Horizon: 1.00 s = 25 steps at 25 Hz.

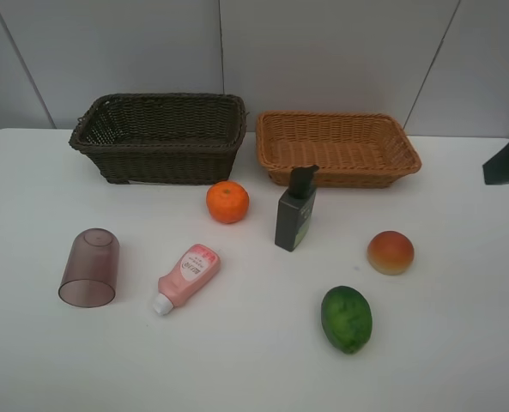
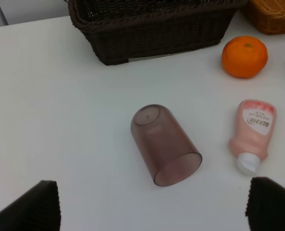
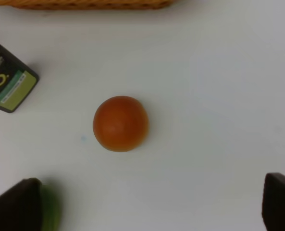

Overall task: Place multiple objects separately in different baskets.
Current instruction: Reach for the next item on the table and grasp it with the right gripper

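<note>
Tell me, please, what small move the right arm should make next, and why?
Probably lower the right gripper toward the peach: its jaws stand open and empty, and the peach lies alone on the table just ahead of them.

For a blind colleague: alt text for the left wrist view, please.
A mauve cup lies on its side on a white table ahead of the open left gripper. Nearby: a pink bottle, an orange and a dark brown basket.
</note>
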### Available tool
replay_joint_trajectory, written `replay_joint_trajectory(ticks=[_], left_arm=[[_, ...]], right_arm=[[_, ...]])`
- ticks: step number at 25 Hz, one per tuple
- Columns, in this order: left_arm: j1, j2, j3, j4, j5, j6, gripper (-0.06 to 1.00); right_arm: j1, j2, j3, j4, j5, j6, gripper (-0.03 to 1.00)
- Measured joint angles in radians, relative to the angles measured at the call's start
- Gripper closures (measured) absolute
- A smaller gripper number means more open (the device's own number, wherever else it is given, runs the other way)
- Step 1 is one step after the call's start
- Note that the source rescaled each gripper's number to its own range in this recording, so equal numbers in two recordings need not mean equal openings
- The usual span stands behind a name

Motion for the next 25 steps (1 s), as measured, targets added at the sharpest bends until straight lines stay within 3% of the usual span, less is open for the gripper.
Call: replay_joint_trajectory(ticks=[10, 16, 25], left_arm=[[0.000, 0.000, 0.000, 0.000, 0.000, 0.000, -0.06], [0.000, 0.000, 0.000, 0.000, 0.000, 0.000, -0.06], [0.000, 0.000, 0.000, 0.000, 0.000, 0.000, -0.06]], right_arm=[[0.112, 0.530, -0.250, -0.021, -0.026, 0.039, -0.01], [0.149, 0.636, -0.219, -0.029, -0.076, 0.193, -0.01], [0.160, 0.641, -0.070, -0.044, -0.292, 0.459, -0.01]])
